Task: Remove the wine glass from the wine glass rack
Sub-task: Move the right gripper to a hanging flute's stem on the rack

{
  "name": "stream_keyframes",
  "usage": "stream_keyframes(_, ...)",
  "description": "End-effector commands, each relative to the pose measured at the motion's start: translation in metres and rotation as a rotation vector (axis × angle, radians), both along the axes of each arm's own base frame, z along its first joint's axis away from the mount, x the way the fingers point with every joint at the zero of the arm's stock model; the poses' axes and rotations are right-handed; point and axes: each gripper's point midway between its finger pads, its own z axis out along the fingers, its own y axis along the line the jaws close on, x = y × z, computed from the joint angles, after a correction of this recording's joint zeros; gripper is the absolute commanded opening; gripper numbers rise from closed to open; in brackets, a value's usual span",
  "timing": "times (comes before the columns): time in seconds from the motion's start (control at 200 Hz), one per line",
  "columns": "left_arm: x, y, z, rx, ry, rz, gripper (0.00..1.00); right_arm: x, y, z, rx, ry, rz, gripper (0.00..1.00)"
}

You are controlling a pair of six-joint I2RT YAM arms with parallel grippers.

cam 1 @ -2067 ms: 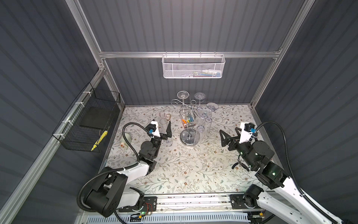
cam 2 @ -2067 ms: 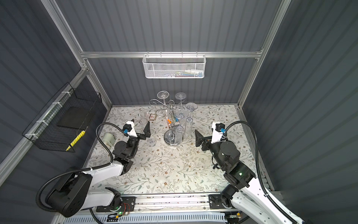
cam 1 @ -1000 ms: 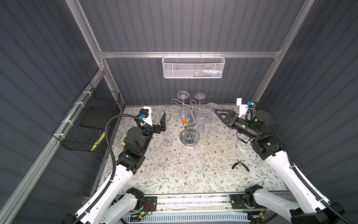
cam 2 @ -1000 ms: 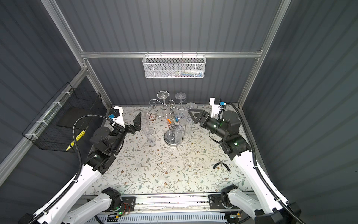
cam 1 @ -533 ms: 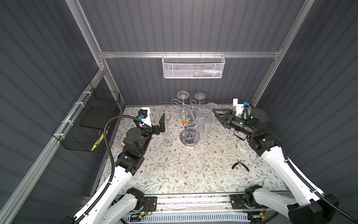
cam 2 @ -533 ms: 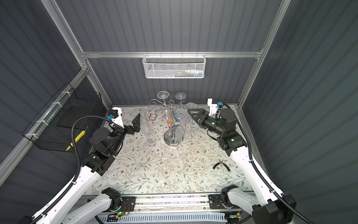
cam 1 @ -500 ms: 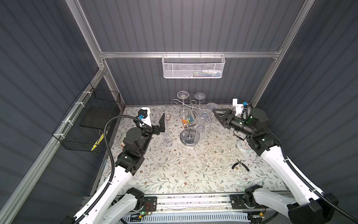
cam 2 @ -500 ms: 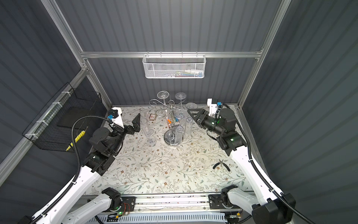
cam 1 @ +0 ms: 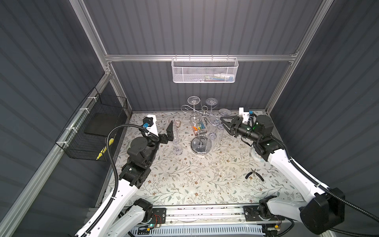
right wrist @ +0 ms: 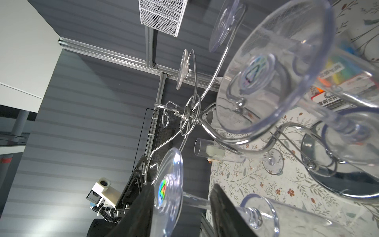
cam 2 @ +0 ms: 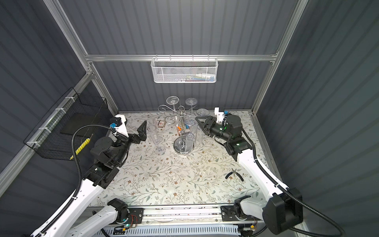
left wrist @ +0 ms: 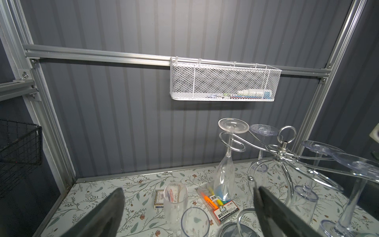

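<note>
The chrome wine glass rack (cam 1: 202, 144) (cam 2: 183, 146) stands at the back middle of the table, with several clear glasses hanging upside down from its scroll arms (left wrist: 284, 146) (right wrist: 188, 116). My right gripper (cam 1: 224, 123) (cam 2: 199, 123) (right wrist: 180, 203) is turned on its side at the rack's right arm. Its jaws are open, one finger over the foot (right wrist: 170, 184) of a hanging wine glass (cam 1: 224, 111) (cam 2: 202, 111) and the other under it beside the stem, with a gap left. My left gripper (cam 1: 170, 131) (cam 2: 142, 129) (left wrist: 188, 189) is wide open and empty, left of the rack.
Two flutes (left wrist: 175, 197) (cam 2: 154, 135) stand on the table before the left gripper. A marker pack (left wrist: 221, 203) and a card box (left wrist: 160, 202) lie behind them. Pliers (cam 1: 254, 175) lie at the right. A white mesh basket (cam 1: 205, 70) and a black wire basket (cam 1: 96, 127) hang on the walls.
My right gripper has moved in to the rack's right side and its jaws have narrowed around the hanging glass's foot. The left arm has moved up.
</note>
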Motion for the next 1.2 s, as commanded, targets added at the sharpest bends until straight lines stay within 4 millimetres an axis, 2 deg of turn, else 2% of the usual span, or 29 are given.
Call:
stream_keyframes(0.0,-0.0055,0.0082,0.0145,-0.035,-0.026,0.021,1.00,-0.0048,0.0020,0.0138,0.039,-0.046,0.027,0.45)
stream_keyframes(0.32,-0.0048,0.0065,0.0196,-0.043,-0.034,0.013,1.00,-0.0054,0.0068,0.0135,0.052,-0.040,0.045,0.38)
stream_keyframes(0.925,-0.0063,0.0103,0.0120,-0.044,-0.022,0.029,1.00,-0.0046,0.0111,0.0087,0.061,-0.028,0.057,0.24)
stream_keyframes(1.191,-0.0077,0.0141,0.0102,-0.042,-0.020,0.046,1.00,-0.0033,0.0110,0.0070,0.074,-0.016,0.053,0.12)
